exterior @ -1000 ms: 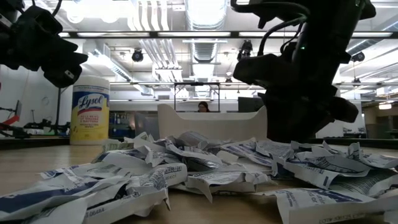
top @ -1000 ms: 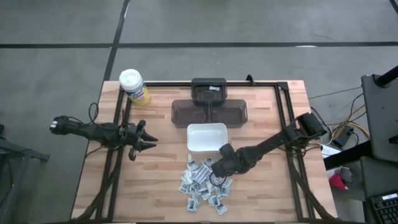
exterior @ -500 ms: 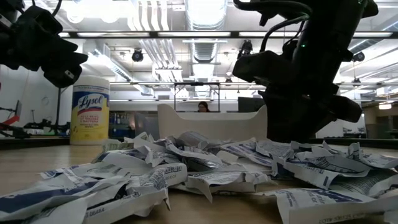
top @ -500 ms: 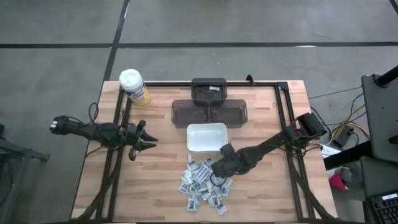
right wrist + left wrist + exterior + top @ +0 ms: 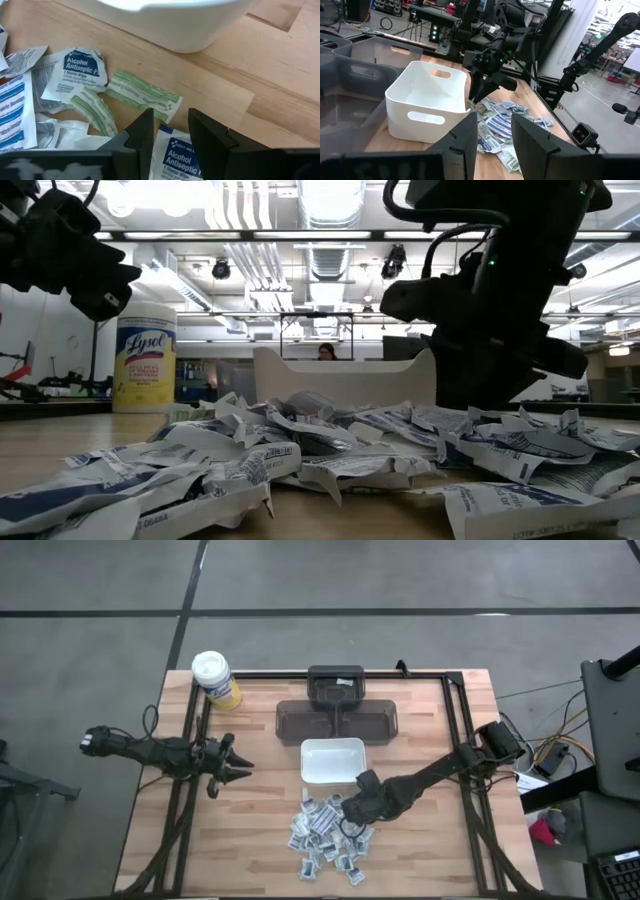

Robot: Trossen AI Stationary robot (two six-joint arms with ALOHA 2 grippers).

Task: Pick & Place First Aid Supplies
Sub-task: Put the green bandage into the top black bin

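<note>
Packets (image 5: 327,836): loose heap on the wooden table (image 5: 260,850), directly under and in front of the right gripper (image 5: 350,817); several read "Alcohol Antiseptic".
Right gripper: low over the heap's back right edge, fingers slightly parted, nothing held.
White dish (image 5: 332,761): just behind the right gripper, empty.
Left gripper (image 5: 238,772): well off to the side, raised, part-open, empty.
Yellow canister (image 5: 216,680): far corner.
</note>
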